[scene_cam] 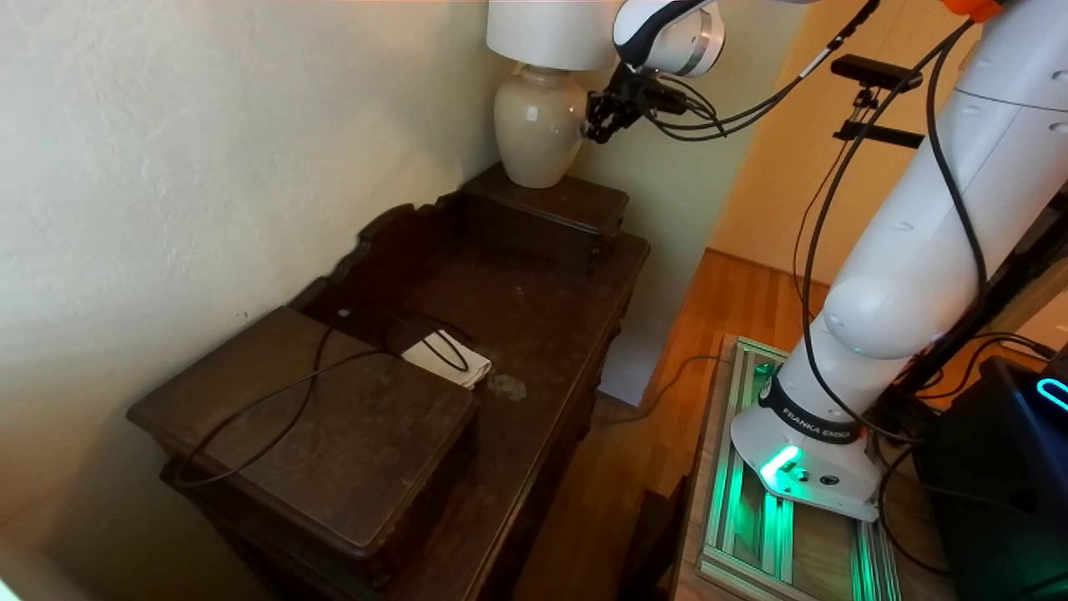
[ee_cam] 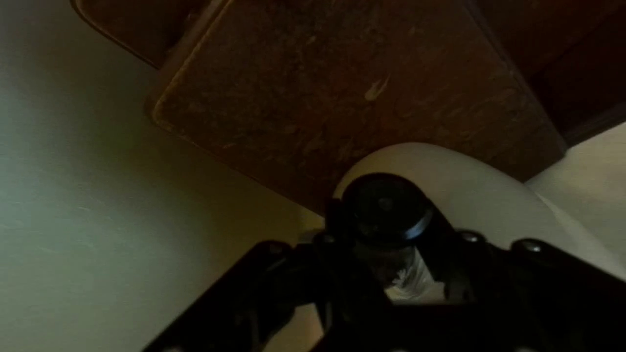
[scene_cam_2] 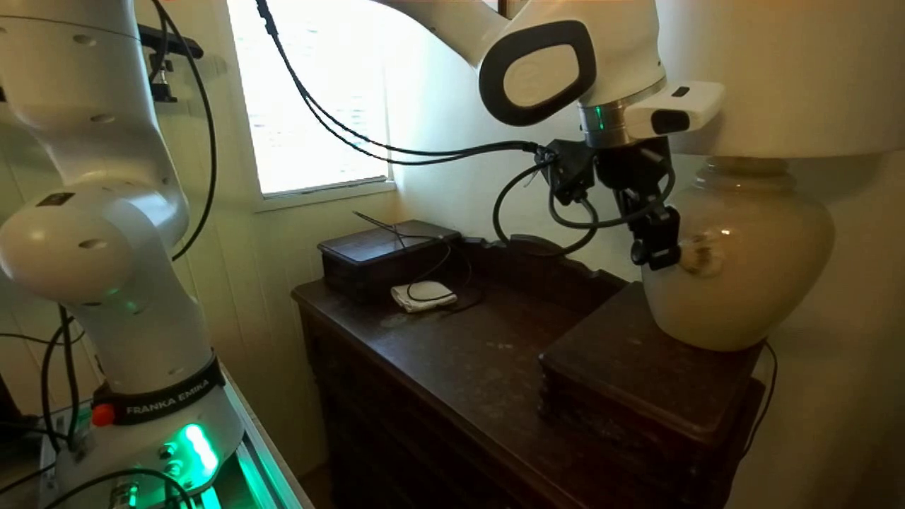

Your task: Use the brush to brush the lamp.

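Gripper (scene_cam_2: 656,252) is pinching narrow on the brush (ee_cam: 386,210), its dark round end facing the cam in wrist view, pale bristles showing just below that in the same dim pic. I'm holding it right up at the side of the lamp (scene_cam_2: 760,219), by the bulbous cream base; whether bristles are touching, I'm not seeing well enough to tell. Lamp is standing upright, white-cream shade on top, on a raised box (scene_cam_2: 657,367) at one end of the dresser (scene_cam_2: 466,346). Arm (scene_cam: 901,250) is standing beside the dresser, green light (scene_cam: 781,461) glowing at its foot. Nr the dresser's other end I'm seeing a folded white piece (scene_cam: 429,355) (cloth or paper, unclear) lying just beside the 2nd box (scene_cam: 334,442), w/ a thin dark cable (scene_cam: 314,376) running over both. In an exterior view, a bright window (scene_cam_2: 318,106) is glaring beyond that end.
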Tool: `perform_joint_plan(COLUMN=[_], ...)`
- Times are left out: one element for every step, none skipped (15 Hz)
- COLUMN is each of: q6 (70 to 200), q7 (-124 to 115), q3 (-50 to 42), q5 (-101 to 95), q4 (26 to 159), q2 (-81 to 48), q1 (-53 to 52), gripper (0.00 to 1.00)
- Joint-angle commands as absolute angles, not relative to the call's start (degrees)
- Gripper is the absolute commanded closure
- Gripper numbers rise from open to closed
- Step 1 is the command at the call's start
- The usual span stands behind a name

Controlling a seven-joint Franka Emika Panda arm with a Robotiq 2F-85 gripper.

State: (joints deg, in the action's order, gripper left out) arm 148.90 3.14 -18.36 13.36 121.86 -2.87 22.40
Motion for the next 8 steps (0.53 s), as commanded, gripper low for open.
perform_joint_plan(q6=[146.57, 145.28, 144.58, 143.8, 142.7, 142.02, 141.35, 140.68], q7=[9.35, 9.97, 10.39, 10.54, 10.88, 10.71, 10.82, 10.74], q3=[-18.16, -18.33, -18.43, -18.43, -18.41, -18.31, -18.22, -18.1], q5=[18.69, 18.56, 18.16, 17.59, 17.14, 16.35, 16.14, 15.77], q4=[122.92, 122.8, 122.8, 122.92, 122.89, 123.14, 123.09, 123.06], q2=[1.26, 1.37, 1.29, 1.07, 0.93, 0.44, -0.05, -0.73], q1=[21.51, 21.29, 21.07, 20.83, 20.6, 20.32, 20.07, 19.83], gripper=[0.85, 0.85, 0.85, 0.85, 0.85, 0.85, 0.85, 0.85])
